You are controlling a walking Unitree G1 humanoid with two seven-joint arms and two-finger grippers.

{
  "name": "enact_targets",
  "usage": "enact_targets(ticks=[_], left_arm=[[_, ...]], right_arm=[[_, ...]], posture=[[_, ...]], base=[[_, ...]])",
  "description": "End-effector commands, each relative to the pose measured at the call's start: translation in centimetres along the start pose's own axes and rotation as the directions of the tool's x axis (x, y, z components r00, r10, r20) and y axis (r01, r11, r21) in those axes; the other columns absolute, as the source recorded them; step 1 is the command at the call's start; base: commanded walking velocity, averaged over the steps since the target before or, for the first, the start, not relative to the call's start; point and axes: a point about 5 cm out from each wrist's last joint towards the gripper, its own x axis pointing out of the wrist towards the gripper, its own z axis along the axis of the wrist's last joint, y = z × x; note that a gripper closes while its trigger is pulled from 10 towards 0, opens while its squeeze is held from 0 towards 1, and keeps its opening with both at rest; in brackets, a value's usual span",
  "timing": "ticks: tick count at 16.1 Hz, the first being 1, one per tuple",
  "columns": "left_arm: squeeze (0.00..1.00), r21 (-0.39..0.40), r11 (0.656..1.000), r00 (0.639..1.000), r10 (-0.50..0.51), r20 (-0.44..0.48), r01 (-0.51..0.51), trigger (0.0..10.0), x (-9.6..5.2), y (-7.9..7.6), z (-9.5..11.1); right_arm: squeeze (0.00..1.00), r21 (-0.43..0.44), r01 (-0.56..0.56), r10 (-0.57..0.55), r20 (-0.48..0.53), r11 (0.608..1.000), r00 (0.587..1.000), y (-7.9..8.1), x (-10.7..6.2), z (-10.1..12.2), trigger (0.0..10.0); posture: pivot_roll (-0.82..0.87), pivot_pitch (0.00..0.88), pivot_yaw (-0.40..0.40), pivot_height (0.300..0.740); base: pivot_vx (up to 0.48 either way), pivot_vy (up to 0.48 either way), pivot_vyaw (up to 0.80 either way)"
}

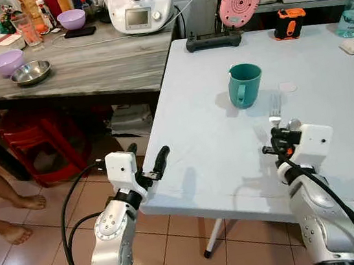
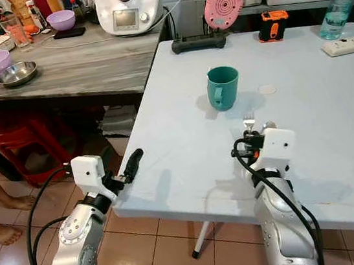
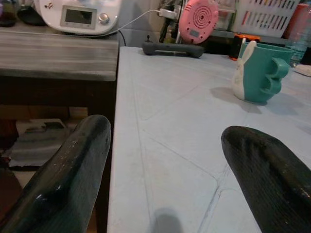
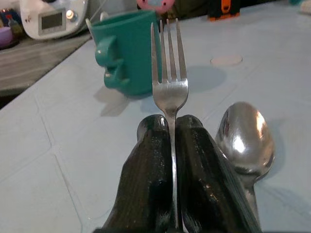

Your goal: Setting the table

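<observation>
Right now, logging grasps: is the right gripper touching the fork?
Touching. The right wrist view shows the right gripper with both fingers pressed against the fork handle, no gap, tines pointing toward the teal mug.

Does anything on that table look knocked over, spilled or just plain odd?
Nothing is spilled or tipped. The teal mug stands upright on the table. The right gripper pinches a fork, tines toward the mug, a spoon beside it. The left gripper hangs open at the table's edge.
</observation>
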Motion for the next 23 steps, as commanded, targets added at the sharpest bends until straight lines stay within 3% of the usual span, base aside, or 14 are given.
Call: enact_targets(ticks=[1,7,23], left_arm=[[0.0,-0.01,1.0,1.0,0.027,-0.004,-0.027,10.0,0.0,0.54,-0.03],[0.0,-0.019,0.999,1.0,0.027,0.01,-0.026,10.0,0.41,0.49,0.13],[0.0,-0.04,0.999,1.0,0.021,0.017,-0.02,10.0,0.89,0.12,0.09]], right_arm=[[0.0,-0.014,-0.019,0.019,0.035,1.0,0.999,0.56,-0.08,0.61,10.0],[0.0,-0.015,-0.032,0.033,0.039,0.999,0.999,0.88,0.04,0.53,10.0],[0.0,-0.013,-0.03,0.031,0.055,0.999,0.998,0.86,0.06,0.67,10.0]], posture=[[-0.15,0.043,0.074,0.74],[-0.14,0.033,0.075,0.74],[-0.15,0.03,0.08,0.74]], base=[[0.0,0.0,0.0],[0.0,0.095,0.0],[0.0,0.397,0.0]])
